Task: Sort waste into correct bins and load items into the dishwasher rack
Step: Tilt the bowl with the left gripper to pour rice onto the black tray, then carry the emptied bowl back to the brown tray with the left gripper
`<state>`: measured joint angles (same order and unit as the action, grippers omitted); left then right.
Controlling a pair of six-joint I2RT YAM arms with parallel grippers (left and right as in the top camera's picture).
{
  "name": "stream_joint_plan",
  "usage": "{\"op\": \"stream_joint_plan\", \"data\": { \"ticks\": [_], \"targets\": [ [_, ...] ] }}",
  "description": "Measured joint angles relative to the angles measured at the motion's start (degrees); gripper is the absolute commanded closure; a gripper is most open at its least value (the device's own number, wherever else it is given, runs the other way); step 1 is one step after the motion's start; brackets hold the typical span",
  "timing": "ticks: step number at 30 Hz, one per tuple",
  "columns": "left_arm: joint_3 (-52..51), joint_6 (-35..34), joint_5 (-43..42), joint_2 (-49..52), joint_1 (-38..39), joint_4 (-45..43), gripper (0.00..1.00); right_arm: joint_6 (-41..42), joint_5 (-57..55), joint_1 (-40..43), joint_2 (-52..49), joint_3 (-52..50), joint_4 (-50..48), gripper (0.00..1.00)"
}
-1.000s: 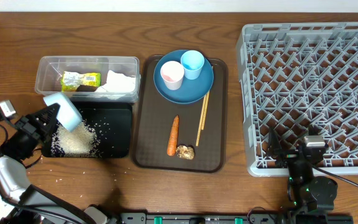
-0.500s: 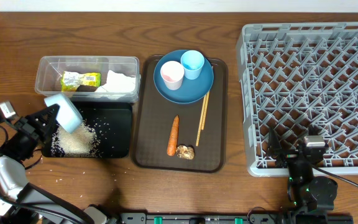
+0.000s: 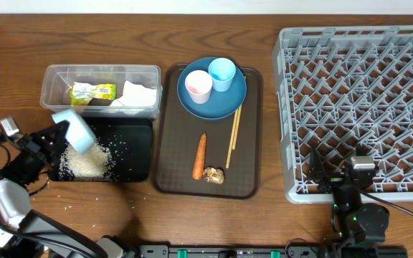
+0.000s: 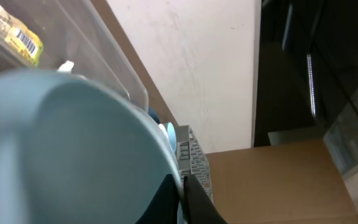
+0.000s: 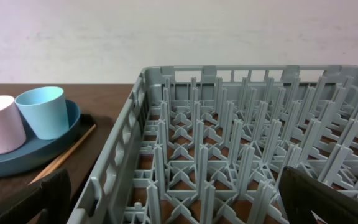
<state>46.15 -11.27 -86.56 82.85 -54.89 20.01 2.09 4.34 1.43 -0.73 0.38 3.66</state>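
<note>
Left end effector (image 3: 57, 136): I see it pinched on the light blue bowl (image 3: 74, 129), which is tipped over the black tray (image 3: 136, 153).
Rice (image 3: 86, 163): heaped on the tray's left half, with a few grains on the desk (image 3: 20, 43) in front.
Clear tub (image 3: 100, 68): wrapper (image 3: 92, 92) and napkin (image 3: 139, 93) inside.
Right end effector (image 3: 338, 172): fingers spread wide, low at the rack's (image 3: 357, 79) front edge, holding nothing.
Serving tray (image 3: 174, 165): I count the blue plate (image 3: 210, 106) carrying the pink cup (image 3: 198, 86) and light blue cup (image 3: 221, 73). In front of it lie the chopsticks (image 3: 233, 136), carrot stick (image 3: 200, 155) and brown lump (image 3: 214, 175).
</note>
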Motion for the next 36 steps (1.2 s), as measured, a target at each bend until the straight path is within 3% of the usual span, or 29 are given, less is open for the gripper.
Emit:
{"op": "stream_joint_plan", "data": {
  "ticks": [8, 16, 23, 29, 36],
  "targets": [
    [0.0, -0.09, 1.66, 0.0, 2.82, 0.15, 0.94, 0.0, 0.02, 0.0, 0.0, 0.0, 0.0, 0.01],
    [0.0, -1.95, 9.55, -1.07, 9.14, 0.24, 0.94, 0.0, 0.0, 0.0, 0.0, 0.0, 0.0, 0.01],
    [0.0, -5.95, 21.35, -13.11, 16.17, 0.46, 0.94, -0.02, 0.02, 0.0, 0.0, 0.0, 0.0, 0.01],
    [0.0, -8.26, 32.57, -23.67, 27.82, 4.55, 0.94, -0.02, 0.02, 0.0, 0.0, 0.0, 0.0, 0.01],
    [0.0, -8.59, 48.26, -25.05, 46.51, 8.57, 0.94, 0.0, 0.0, 0.0, 0.0, 0.0, 0.0, 0.01]
  ]
}}
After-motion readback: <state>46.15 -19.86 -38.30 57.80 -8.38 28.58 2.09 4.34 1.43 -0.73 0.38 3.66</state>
